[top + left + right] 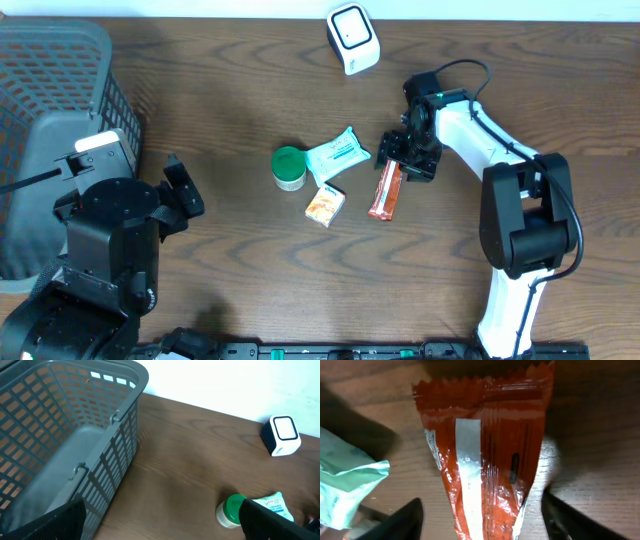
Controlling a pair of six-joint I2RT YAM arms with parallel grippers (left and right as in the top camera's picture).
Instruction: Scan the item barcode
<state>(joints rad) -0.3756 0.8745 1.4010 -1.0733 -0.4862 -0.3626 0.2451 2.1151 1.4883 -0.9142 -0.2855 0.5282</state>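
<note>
A red snack packet (385, 192) lies flat on the wooden table, its back seam up (470, 470). My right gripper (408, 158) is low over its far end. In the right wrist view the right gripper (482, 515) straddles the packet, a dark finger on each side with a gap of table showing, so it is open and not gripping. The white scanner (352, 38) stands at the back of the table, also seen in the left wrist view (283, 435). My left gripper (182, 190) hangs open near the basket, nothing between its fingers (160, 525). I can make out no barcode.
A green-lidded jar (289, 168), a mint wipes pack (337, 154) and a small orange box (325, 204) lie just left of the red packet. A grey mesh basket (60, 60) fills the far left, beside the left arm.
</note>
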